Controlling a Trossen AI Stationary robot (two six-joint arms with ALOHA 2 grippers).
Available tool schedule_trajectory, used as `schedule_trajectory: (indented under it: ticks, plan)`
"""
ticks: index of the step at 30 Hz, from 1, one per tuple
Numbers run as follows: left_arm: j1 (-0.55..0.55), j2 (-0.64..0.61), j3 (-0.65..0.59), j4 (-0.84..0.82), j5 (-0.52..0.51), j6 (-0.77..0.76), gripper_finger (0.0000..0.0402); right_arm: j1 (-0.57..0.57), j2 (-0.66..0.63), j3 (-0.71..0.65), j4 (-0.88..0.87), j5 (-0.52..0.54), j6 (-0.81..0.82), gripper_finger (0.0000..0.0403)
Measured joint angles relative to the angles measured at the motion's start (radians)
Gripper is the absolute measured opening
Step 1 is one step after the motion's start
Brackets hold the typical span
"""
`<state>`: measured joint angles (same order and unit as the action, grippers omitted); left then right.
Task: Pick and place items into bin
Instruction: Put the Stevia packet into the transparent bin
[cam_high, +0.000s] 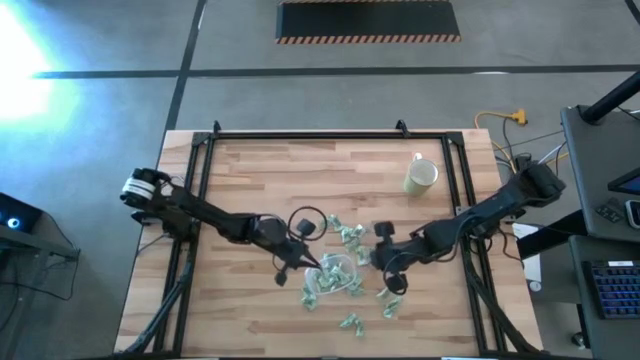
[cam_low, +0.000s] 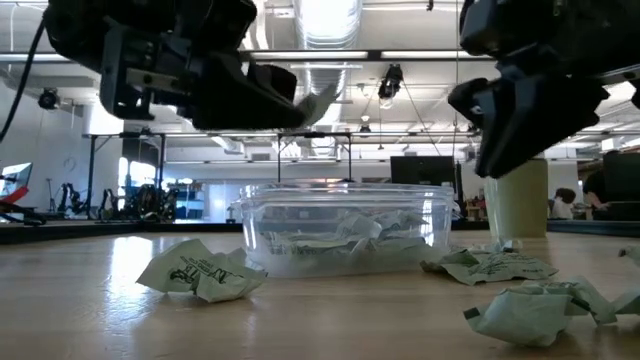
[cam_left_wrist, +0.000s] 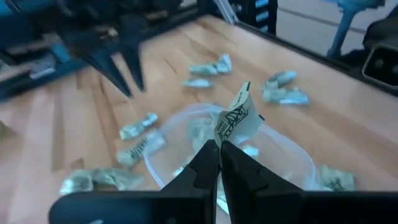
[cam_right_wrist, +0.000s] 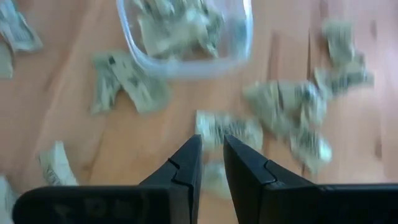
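The bin (cam_high: 337, 270) is a clear shallow tub with several pale-green wrapped items inside; in the low view the bin (cam_low: 345, 228) stands mid-table. More items (cam_high: 350, 236) lie loose around it, such as one (cam_low: 200, 272) to its left and others (cam_low: 497, 267) to its right. My left gripper (cam_left_wrist: 219, 144) hovers over the bin's left rim, shut on one wrapped item (cam_left_wrist: 235, 117). My right gripper (cam_right_wrist: 212, 144) hangs just right of the bin, above loose items (cam_right_wrist: 231, 129), fingers a narrow gap apart and holding nothing. My left gripper pinches one wrapped item by its lower edge (cam_left_wrist: 221, 137) between the two fingertips. The fingers slant down from the table's left. The item is lifted clear and sticks out beyond the tips (cam_low: 318, 100), above the bin's opening.
A cream mug (cam_high: 421, 176) stands far right of the bin, behind my right gripper. Black frame rails (cam_high: 200, 190) run along the table's left, far and right edges. Bare wood lies at the far left and near left.
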<state>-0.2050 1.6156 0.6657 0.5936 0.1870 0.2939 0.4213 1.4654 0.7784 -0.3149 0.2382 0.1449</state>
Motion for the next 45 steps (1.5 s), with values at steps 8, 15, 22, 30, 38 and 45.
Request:
schedule_trajectory:
  ticks: [8, 15, 22, 30, 38, 45]
  plan:
    - [-0.001, 0.057, 0.019, 0.002, 0.022, -0.002, 0.0000, 0.002, -0.010, -0.004, -0.069, 0.000, 0.092, 0.0061]
    - [-0.001, 0.041, 0.016, -0.012, 0.022, -0.053, 0.0000, 0.004, -0.010, -0.010, -0.072, -0.002, 0.092, 0.0057]
    - [0.000, 0.041, 0.016, -0.033, 0.022, -0.079, 0.0039, 0.004, -0.008, -0.016, -0.072, -0.003, 0.110, 0.0057]
    - [0.000, 0.039, 0.018, -0.027, 0.010, -0.080, 0.0133, 0.007, -0.008, -0.036, -0.071, -0.016, 0.182, 0.0057]
    - [0.000, 0.035, 0.022, -0.026, 0.006, -0.080, 0.0160, 0.008, -0.008, -0.124, 0.062, -0.056, 0.185, 0.0057]
    - [0.000, 0.035, 0.022, -0.026, 0.006, -0.081, 0.0161, 0.008, -0.008, -0.158, 0.194, -0.056, 0.095, 0.0093]
